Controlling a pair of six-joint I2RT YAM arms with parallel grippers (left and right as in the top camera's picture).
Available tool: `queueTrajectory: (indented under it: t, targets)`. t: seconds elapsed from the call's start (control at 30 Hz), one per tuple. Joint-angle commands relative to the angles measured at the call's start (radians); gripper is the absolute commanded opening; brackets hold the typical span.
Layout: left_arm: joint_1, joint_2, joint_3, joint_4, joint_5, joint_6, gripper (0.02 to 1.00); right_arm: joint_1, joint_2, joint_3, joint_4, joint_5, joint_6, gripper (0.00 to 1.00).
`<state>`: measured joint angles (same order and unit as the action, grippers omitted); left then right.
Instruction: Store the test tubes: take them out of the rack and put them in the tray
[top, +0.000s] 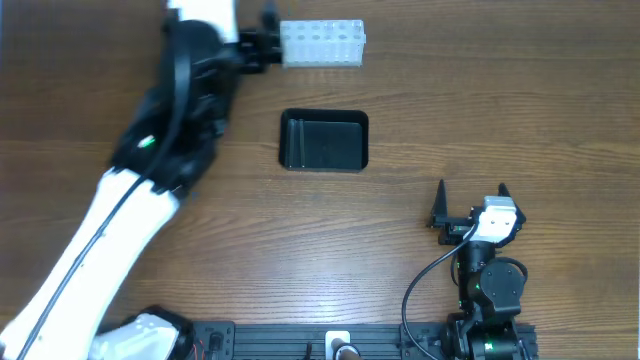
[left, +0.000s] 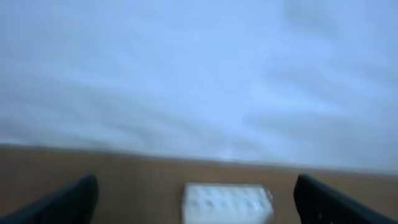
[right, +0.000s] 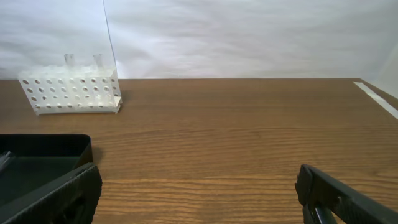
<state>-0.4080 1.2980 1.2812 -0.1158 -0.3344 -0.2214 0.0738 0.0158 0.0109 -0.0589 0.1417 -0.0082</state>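
Jaws: left gripper (top: 262, 45) stands with its fingers set wide apart, holding nothing. Right gripper (top: 471, 195) likewise, fingers spread, nothing between them.

Item 1. Left arm (top: 150, 150). White and black, it reaches from the near left corner up to the far edge of the table (top: 500, 100). Its gripper is high above the table, clear of the rack. The left wrist view shows the rack low between the two dark fingers (left: 68, 202). Neither finger touches it.

Item 2. Rack (top: 322, 43). White, perforated, oblong, it stands upright at the far side of the table, close to the pale wall (right: 249, 37). In the right wrist view, two clear test tubes (right: 68, 60) stand upright in it, their tops rising above the rack's top.

Item 3. Tray (top: 324, 140). Black, rectangular and shallow, it lies flat near the table's middle, on the near side of the rack and apart from it. A thin, clear, long shape lies inside along its left wall. It cannot be made out well enough to identify.

Item 4. Right arm (top: 490, 290). It is folded close to its base at the near right, with the gripper low over bare wood, well apart from the tray and the rack. Its wrist view looks across the table toward both.
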Motion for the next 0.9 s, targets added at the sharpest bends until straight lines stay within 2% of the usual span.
queueTrajectory:
  t: [0.03, 0.13, 0.4, 0.7, 0.9]
  targets:
    - [0.098, -0.169, -0.255, 0.138, 0.154, 0.105, 0.996, -0.001, -0.007, -0.006, -0.003, 0.009, -0.008, 0.991]
    - [0.142, -0.290, -0.417, 0.218, 0.187, 0.110, 0.998, -0.001, -0.007, -0.006, -0.003, 0.009, -0.008, 0.991]
    - [0.212, -0.587, -0.742, 0.268, 0.189, 0.110, 1.000, -0.001, -0.007, -0.006, -0.003, 0.009, -0.008, 0.991]
    - [0.280, -0.892, -1.001, 0.271, 0.197, 0.110, 1.000, -0.001, -0.007, -0.006, -0.003, 0.009, -0.008, 0.991]
    - [0.283, -1.073, -1.142, 0.271, 0.208, 0.110, 0.998, -0.001, -0.007, -0.006, -0.003, 0.009, -0.008, 0.991]
